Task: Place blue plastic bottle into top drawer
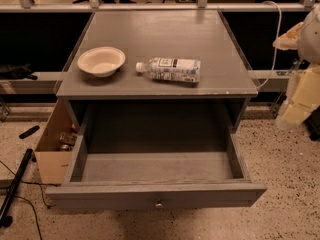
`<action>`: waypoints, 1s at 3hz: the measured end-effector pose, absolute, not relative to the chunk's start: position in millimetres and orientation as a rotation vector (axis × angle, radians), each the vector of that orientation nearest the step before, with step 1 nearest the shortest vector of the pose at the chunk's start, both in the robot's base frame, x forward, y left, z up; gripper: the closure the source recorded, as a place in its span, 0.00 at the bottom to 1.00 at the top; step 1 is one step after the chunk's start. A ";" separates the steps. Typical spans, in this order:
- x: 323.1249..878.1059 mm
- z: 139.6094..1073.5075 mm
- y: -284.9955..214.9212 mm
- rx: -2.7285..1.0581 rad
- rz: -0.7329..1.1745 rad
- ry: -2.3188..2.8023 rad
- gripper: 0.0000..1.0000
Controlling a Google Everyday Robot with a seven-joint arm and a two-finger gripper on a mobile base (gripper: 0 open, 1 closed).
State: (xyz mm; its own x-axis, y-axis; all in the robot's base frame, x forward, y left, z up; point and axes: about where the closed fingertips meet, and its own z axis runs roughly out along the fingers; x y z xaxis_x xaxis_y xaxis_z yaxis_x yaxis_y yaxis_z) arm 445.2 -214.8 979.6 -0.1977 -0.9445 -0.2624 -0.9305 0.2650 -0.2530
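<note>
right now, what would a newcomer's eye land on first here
The top drawer stands pulled wide open at the front of the grey cabinet. On the cabinet's top the blue plastic bottle lies on its side, with a cream bowl to its left. The gripper hangs at the right edge of the view, beside the cabinet, touching neither.

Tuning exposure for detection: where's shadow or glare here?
Camera view: blue plastic bottle and bowl evenly lit, soft shadows beneath; recess behind the open top drawer is dark; gripper at the right edge, beside the cabinet, looks bright; no strong glare.
</note>
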 end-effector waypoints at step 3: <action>551.6 999.0 -152.4 -1.659 0.212 1.782 0.00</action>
